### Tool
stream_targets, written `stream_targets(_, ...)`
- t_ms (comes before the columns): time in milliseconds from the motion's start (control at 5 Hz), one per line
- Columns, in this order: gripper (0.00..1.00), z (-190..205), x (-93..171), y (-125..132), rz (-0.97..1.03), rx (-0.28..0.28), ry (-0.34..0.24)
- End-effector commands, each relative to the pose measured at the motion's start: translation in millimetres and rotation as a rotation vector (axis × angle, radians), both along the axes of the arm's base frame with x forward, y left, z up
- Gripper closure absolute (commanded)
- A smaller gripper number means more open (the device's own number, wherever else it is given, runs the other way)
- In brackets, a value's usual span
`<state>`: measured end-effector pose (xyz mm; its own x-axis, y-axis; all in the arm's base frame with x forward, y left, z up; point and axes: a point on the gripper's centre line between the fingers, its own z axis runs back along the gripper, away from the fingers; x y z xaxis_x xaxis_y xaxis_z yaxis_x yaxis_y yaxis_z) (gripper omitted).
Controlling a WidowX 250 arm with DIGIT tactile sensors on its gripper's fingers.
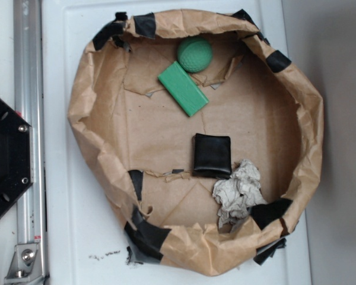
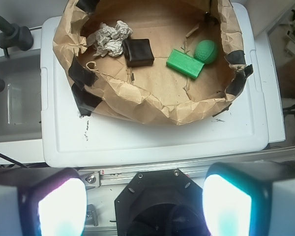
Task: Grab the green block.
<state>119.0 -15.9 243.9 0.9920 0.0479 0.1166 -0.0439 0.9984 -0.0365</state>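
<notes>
Two glowing fingertips (image 2: 59, 206) fill the bottom corners of the wrist view, far apart from each other, so we read our gripper (image 2: 142, 209) as spread wide and holding nothing. It sits well back from the work, over the black mount (image 2: 155, 201) and metal rail.

Beyond the rail we see the white lid (image 2: 137, 137), and on it the brown paper ring (image 2: 152, 110) patched with black tape. Inside, on our left in the wrist view, lies a crumpled paper wad (image 2: 107, 37) touching a black square pad (image 2: 139, 51). Further right is the green block (image 2: 185, 63), flat on the paper floor, with the green ball (image 2: 206, 51) just beside its far right end, possibly touching.

From the overhead view, the green block (image 1: 183, 88) lies in the upper middle of the ring, its long axis running diagonally from upper left to lower right, the ball at its upper right.

We judge the block stiff and light, its fine texture likely giving decent grip. We would close across its short width near the middle, fingers square to the long sides. The ball's nearness could crowd one finger, so a hold slightly toward the free end seems safer.
</notes>
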Motion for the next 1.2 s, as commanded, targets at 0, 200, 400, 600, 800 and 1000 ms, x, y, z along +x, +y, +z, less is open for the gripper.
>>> stream_targets(0, 0.0, 0.0, 0.0, 0.0, 0.0, 0.0, 0.0)
stream_targets(200, 0.0, -44.5, 50.0, 29.9, -0.14, 0.136, -0.056)
stream_targets(400, 0.0, -60.8, 97.9, 31.7, -0.314, 0.141, -0.153)
stream_targets(600, 0.0, -84.6, 132.1, 32.9, -0.44, 0.161, -0.187)
stream_targets(800, 0.0, -127.4, 157.4, 35.7, -0.547, 0.157, -0.15)
stream_targets(1000, 0.0, -155.4, 153.3, 21.2, -0.759, 0.084, -0.136)
